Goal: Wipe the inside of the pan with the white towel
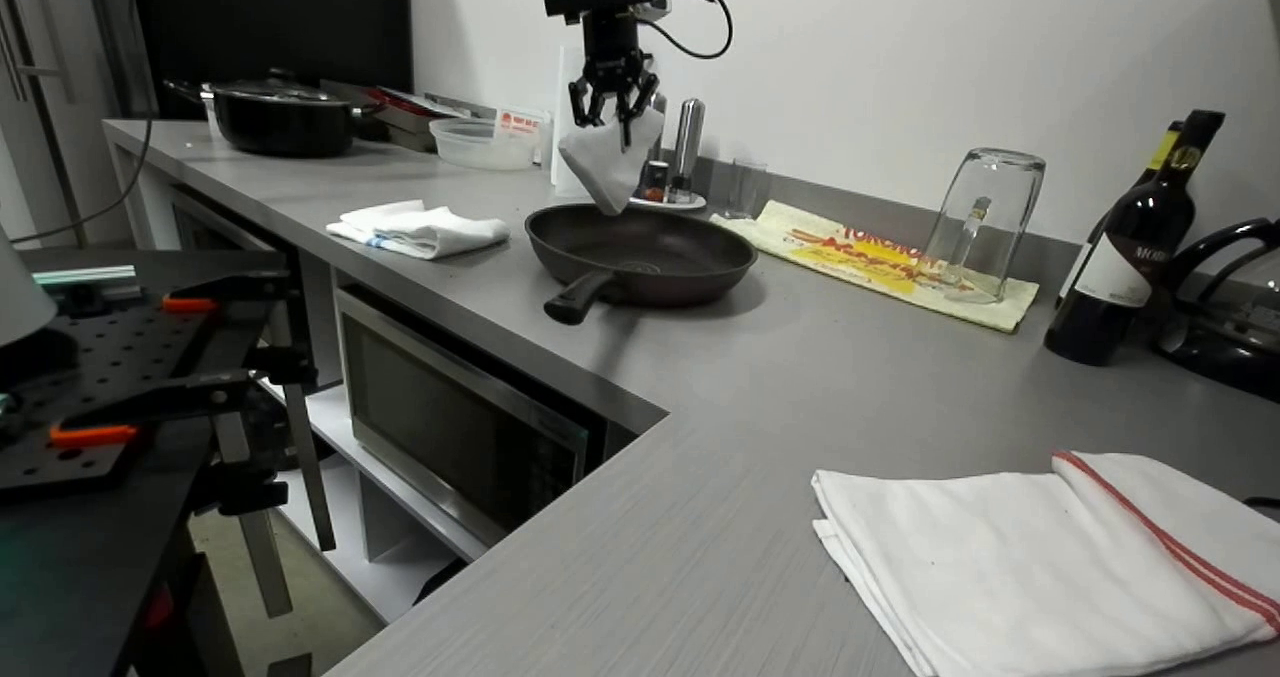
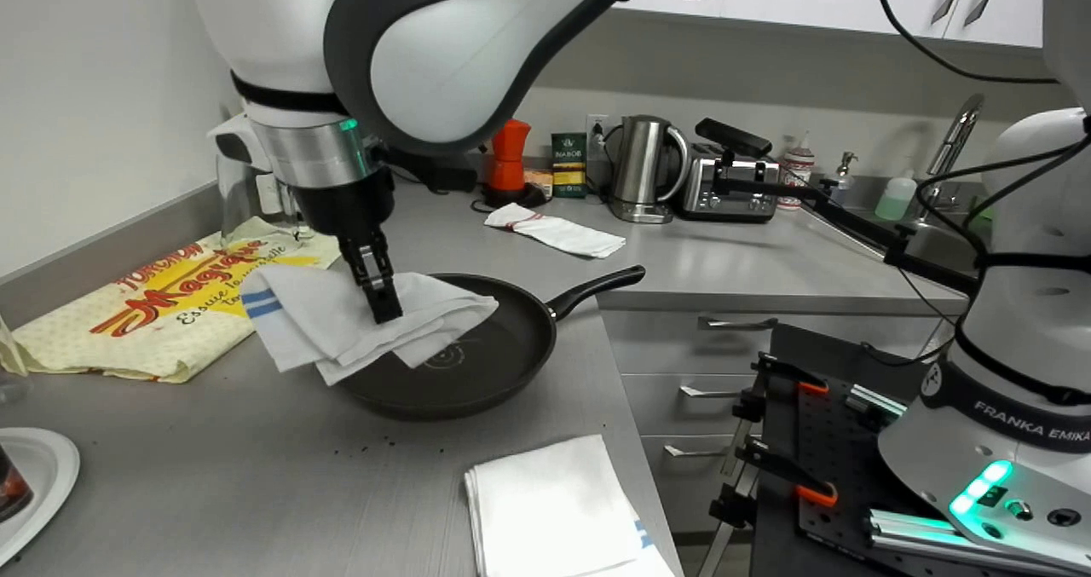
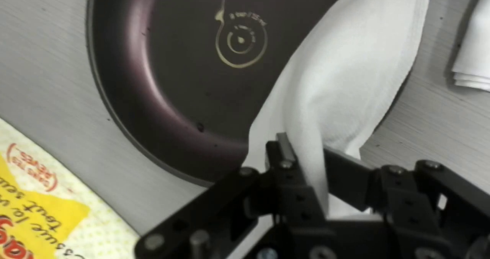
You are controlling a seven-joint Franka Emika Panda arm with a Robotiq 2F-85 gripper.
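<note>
The dark frying pan point(image 1: 690, 242) sits on the grey counter, and its dark inside with a ring mark shows in the wrist view point(image 3: 183, 67). My gripper point(image 2: 383, 308) is shut on a white towel with blue stripes point(image 2: 298, 321). The towel is pinched between the fingers in the wrist view point(image 3: 344, 79) and hangs down over the pan's side. In an exterior view the gripper point(image 1: 610, 127) is above the pan's back rim, with the towel's lower corner point(image 1: 608, 182) pointing down at the pan. Whether the towel touches the pan is unclear.
A folded white towel point(image 1: 425, 229) lies beside the pan. Another with red stripes point(image 1: 1020, 557) lies farther along the counter. A yellow cloth pack point(image 2: 170, 304), an upturned glass jug point(image 1: 985, 217), wine bottles point(image 1: 1130, 247) and a plate point(image 2: 51, 466) stand around. Dark specks lie near the pan.
</note>
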